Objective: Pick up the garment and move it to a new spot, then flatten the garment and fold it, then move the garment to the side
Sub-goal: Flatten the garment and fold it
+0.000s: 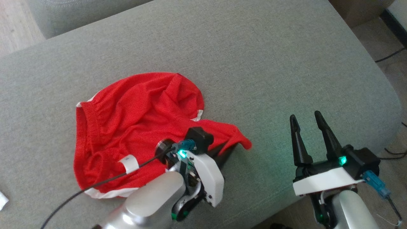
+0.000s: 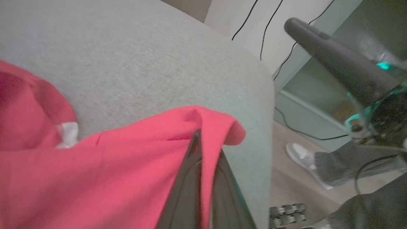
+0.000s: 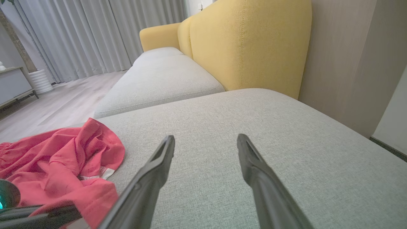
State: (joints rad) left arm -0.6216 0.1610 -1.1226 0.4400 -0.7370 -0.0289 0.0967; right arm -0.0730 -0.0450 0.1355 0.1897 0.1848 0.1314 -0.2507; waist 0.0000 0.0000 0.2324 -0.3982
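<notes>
On the wide grey woven sofa cushion (image 1: 254, 63), a crumpled red mesh garment with white trim (image 1: 133, 127) lies toward eight o'clock of the head view, its gathered waistband at nine o'clock and one loose corner trailing out toward three o'clock. The left gripper (image 1: 230, 149) comes in from six o'clock and meets that trailing corner. In the left wrist view its two dark fingers (image 2: 187, 190) are clenched together with a strip of the red cloth (image 2: 111, 165) pinched between them, the fabric humped over the tips. The right gripper (image 1: 306, 122) stands at four o'clock, well apart from the garment, its jaws spread wide and holding nothing, hovering well above bare cushion near the edge. From the right wrist view the garment (image 3: 63, 159) sits at eight o'clock, and a yellow upholstered backrest (image 3: 248, 44) rises at one o'clock. At four o'clock of the left wrist view, a person's white shoe (image 2: 299, 152) rests on the pale floor.
</notes>
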